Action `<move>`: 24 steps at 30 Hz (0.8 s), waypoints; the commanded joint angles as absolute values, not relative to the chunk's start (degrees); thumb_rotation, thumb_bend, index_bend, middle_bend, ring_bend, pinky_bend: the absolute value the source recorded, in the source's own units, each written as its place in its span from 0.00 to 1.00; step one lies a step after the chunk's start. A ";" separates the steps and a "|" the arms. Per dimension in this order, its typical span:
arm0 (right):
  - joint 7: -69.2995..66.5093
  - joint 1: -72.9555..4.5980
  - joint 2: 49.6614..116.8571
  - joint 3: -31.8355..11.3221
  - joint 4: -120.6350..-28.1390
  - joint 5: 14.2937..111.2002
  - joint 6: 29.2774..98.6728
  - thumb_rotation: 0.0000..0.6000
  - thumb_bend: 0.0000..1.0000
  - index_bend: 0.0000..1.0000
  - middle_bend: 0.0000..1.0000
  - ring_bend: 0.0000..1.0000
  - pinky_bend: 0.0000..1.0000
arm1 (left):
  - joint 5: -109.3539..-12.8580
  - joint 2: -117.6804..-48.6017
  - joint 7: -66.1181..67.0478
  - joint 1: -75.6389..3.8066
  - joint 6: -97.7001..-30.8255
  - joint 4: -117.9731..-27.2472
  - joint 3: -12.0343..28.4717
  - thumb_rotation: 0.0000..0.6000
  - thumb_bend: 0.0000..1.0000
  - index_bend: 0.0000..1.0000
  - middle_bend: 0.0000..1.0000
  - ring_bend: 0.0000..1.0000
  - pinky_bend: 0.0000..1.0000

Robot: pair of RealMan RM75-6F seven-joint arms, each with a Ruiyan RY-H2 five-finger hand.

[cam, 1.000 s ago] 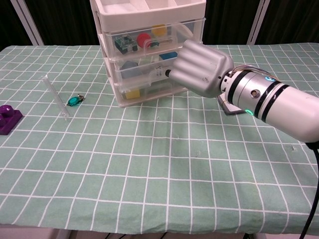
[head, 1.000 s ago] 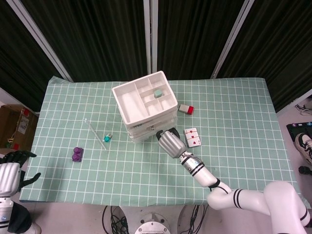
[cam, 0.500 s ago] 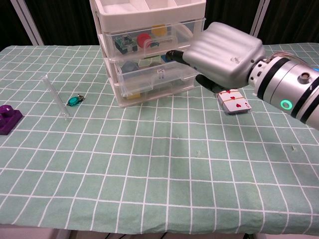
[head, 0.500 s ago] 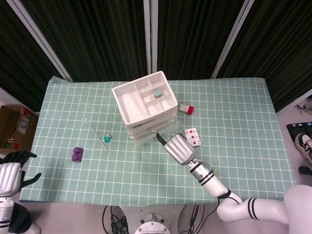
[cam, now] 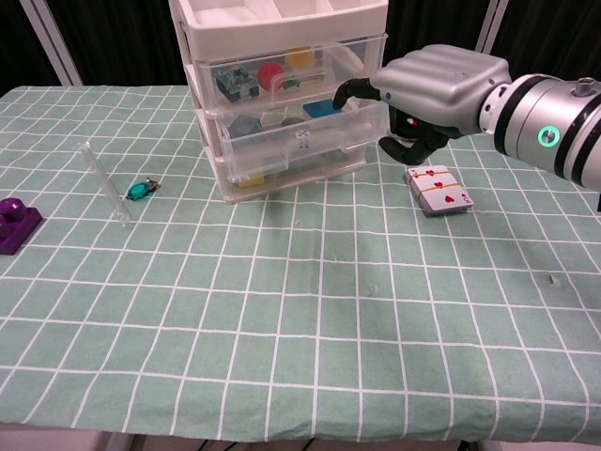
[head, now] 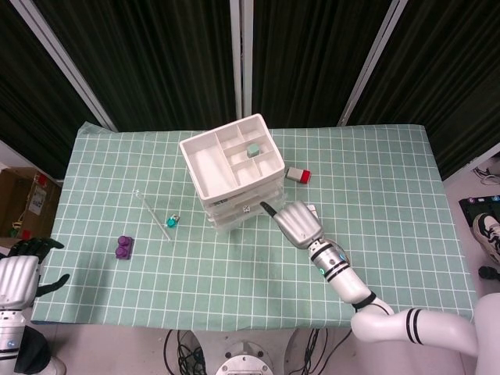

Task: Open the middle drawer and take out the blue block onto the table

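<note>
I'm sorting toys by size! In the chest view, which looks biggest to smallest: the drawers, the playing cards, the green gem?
1. Drawers, by far.
2. Playing cards.
3. Green gem, smallest, though it lies about as far from the camera as the cards.

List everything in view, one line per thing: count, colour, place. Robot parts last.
drawer unit: 1, white with clear drawers, centre back of table
middle drawer: 1, clear, pulled partly out
blue block: 1, blue, in the middle drawer, right side
die: 1, white, at the middle drawer's front
playing cards: 1 stack, white with red hearts, right of the unit
glass tube: 1, clear, left of the unit
teal charm: 1, teal, beside the tube
purple brick: 1, purple, far left
small box: 1, grey and red, right of the unit
tablecloth: 1, green with white grid
right hand: 1, silver, fingers reaching over the middle drawer
left hand: 1, silver and black, off the table's left corner
</note>
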State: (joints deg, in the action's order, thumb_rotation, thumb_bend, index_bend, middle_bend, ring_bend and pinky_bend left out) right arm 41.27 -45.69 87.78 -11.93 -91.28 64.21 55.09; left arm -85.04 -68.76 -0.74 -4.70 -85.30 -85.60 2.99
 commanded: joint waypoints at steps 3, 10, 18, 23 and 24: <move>40.26 -47.45 88.45 -12.54 -89.00 62.74 53.61 1.00 0.47 0.17 0.93 1.00 1.00 | -84.85 -68.42 -0.28 -4.68 -85.25 -86.21 2.98 1.00 0.13 0.35 0.31 0.24 0.23; 40.37 -49.11 87.73 -12.39 -88.37 57.99 51.21 1.00 0.48 0.27 0.94 1.00 1.00 | -84.75 -68.23 -0.02 -4.77 -85.04 -86.62 2.93 1.00 0.13 0.35 0.31 0.24 0.23; 34.99 -46.08 84.92 -10.22 -92.01 60.26 54.45 1.00 0.48 0.36 0.94 1.00 1.00 | -84.37 -68.89 -0.72 -4.76 -84.85 -85.97 2.95 1.00 0.13 0.35 0.31 0.24 0.23; 32.67 -43.77 81.84 -7.90 -95.36 63.04 56.22 1.00 0.48 0.37 0.94 1.00 1.00 | -84.53 -69.06 -1.00 -4.99 -84.83 -85.47 3.09 1.00 0.13 0.35 0.31 0.24 0.23; 32.26 -43.34 81.26 -7.50 -96.03 63.63 56.59 1.00 0.48 0.37 0.94 1.00 1.00 | -84.54 -69.10 -1.04 -5.03 -84.85 -85.43 3.13 1.00 0.13 0.35 0.31 0.24 0.23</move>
